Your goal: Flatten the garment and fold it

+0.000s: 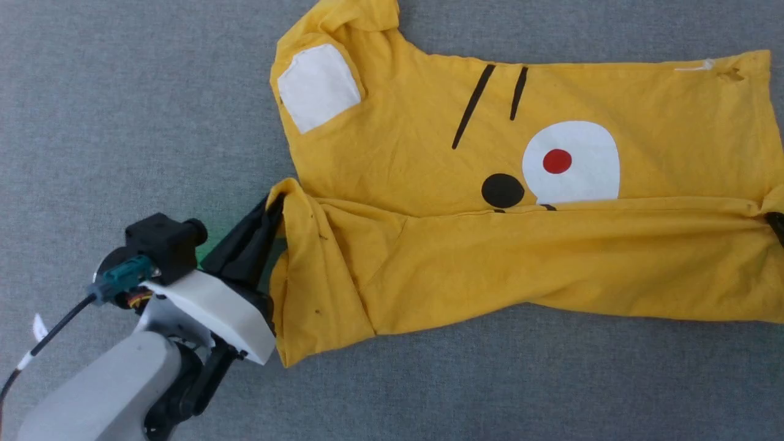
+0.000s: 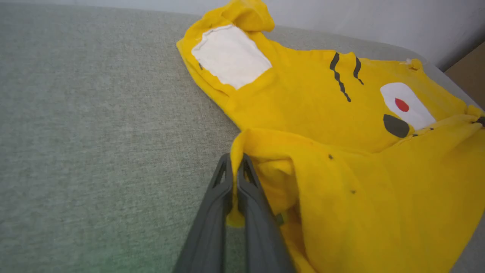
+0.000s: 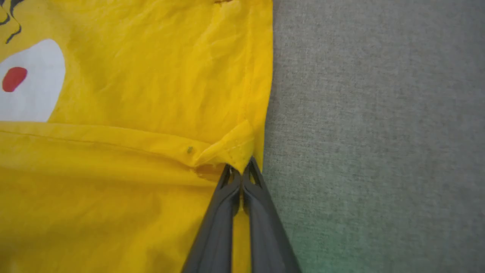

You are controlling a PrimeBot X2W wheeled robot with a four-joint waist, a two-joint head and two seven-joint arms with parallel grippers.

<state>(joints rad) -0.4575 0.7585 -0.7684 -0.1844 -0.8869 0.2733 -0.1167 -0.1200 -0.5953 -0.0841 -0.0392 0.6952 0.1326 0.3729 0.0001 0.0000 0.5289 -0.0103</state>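
The garment (image 1: 551, 257) is a bright yellow T-shirt lying sideways on the grey surface, its near half folded up over the cartoon face print. A white patch (image 1: 318, 86) sits on its far left sleeve. My left gripper (image 1: 277, 205) is shut on the garment's left corner (image 2: 237, 151), and yellow cloth shows pinched between its fingers. At the right edge of the head view, my right gripper (image 1: 778, 223) is shut on the garment's other corner (image 3: 237, 151), where a hem fold rises above its fingertips.
Grey woven fabric (image 1: 122, 122) covers the whole work surface around the shirt. In the left wrist view a pale wall (image 2: 379, 19) stands behind the surface's far edge, with a brown patch (image 2: 470, 72) at the right.
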